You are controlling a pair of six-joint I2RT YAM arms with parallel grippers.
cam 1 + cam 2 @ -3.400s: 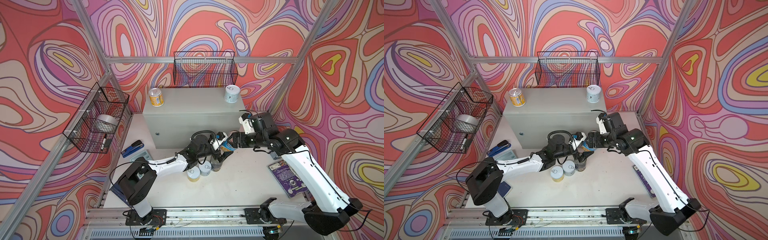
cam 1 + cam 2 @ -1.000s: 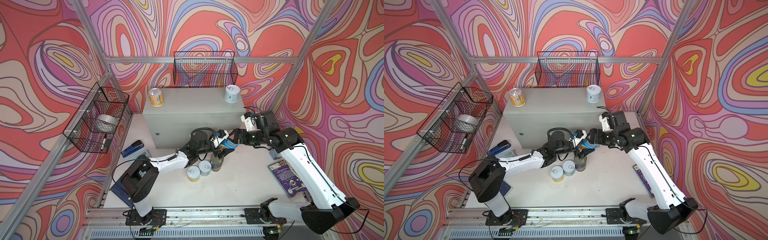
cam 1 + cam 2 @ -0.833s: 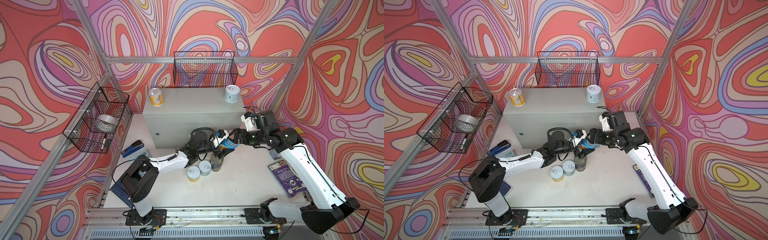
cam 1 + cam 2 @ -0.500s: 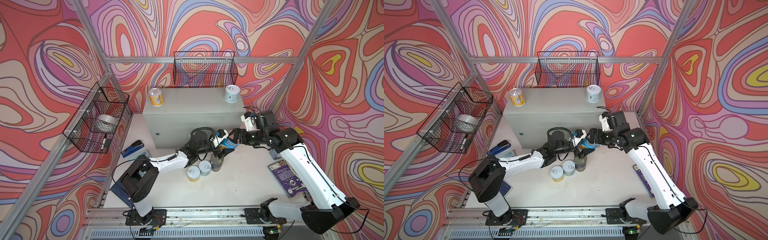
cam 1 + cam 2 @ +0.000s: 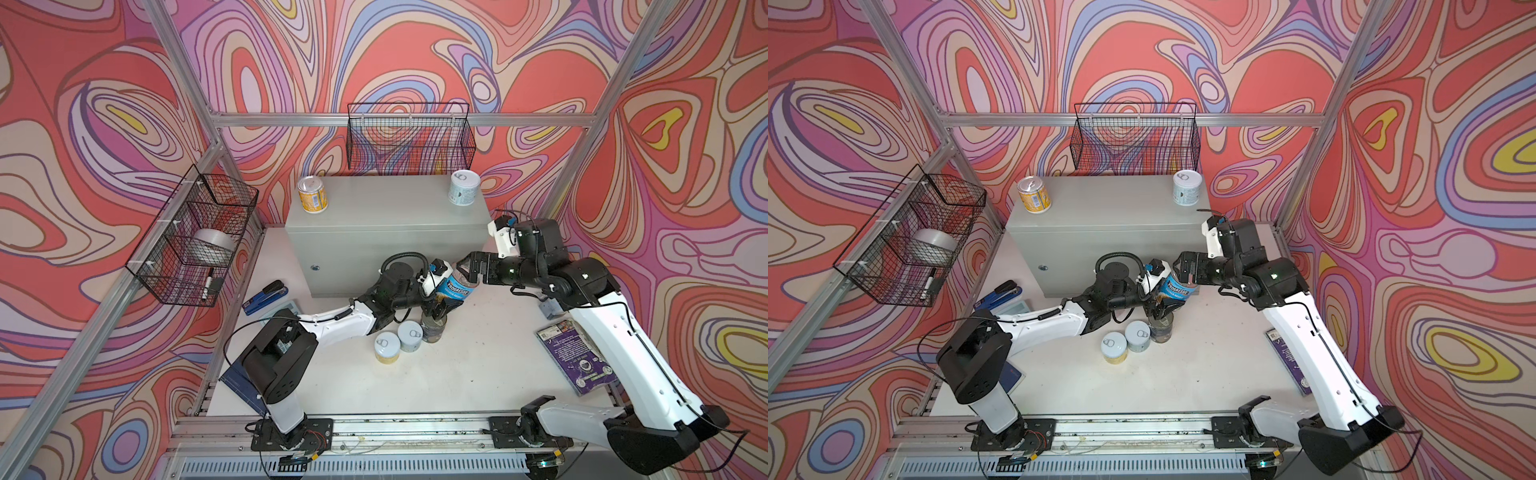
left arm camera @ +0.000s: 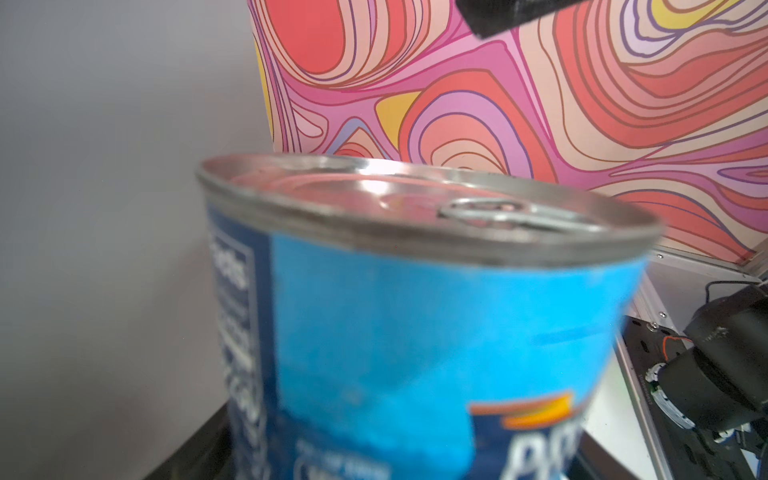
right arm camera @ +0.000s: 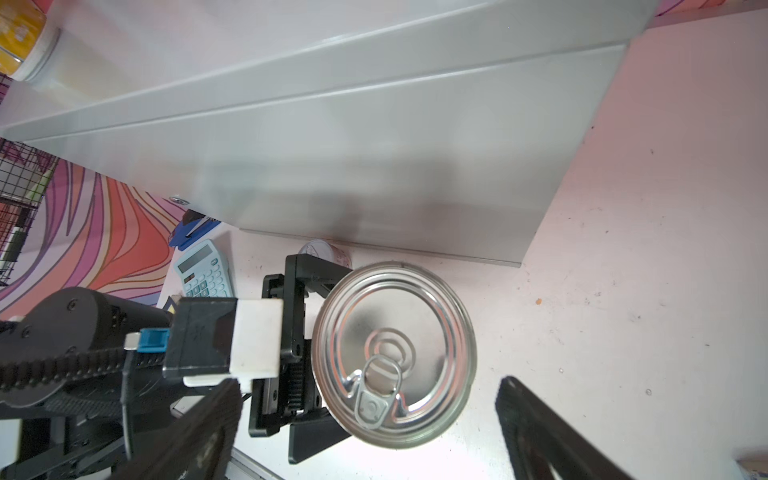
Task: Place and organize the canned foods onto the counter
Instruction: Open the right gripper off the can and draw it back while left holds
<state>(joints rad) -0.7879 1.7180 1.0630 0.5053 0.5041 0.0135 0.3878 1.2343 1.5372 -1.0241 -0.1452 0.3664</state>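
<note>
Gripping: the left gripper (image 5: 444, 300) is clamped on the blue Progresso tin (image 5: 455, 286). In the right wrist view its black fingers (image 7: 307, 270) bracket the tin's body.
Other arm: the right gripper (image 5: 469, 271) has its jaws wide apart. Its fingers (image 7: 536, 428) stand either side of the tin's pull-tab lid with clear gaps and touch nothing.
Held tin's place: it is lifted off the tabletop (image 5: 478, 365) and tilted, in front of the counter (image 5: 386, 208), near the right end of the front face.
On the counter: an orange-yellow tin (image 5: 313, 200) stands at the back left corner and a pale blue tin (image 5: 463, 188) at the back right corner. Both are upright and well apart.
In front of the counter: a dark grey-brown tin (image 5: 433, 328), a second pale blue tin (image 5: 410, 336) and a yellow tin (image 5: 387, 350) stand upright on the tabletop in a tight row. The dark one is nearest the counter, just under the left gripper; contact there cannot be told.
At the counter's base: a short tin (image 7: 326, 251) shows only in the right wrist view, beyond the left gripper. Its label colour is unclear.
</note>
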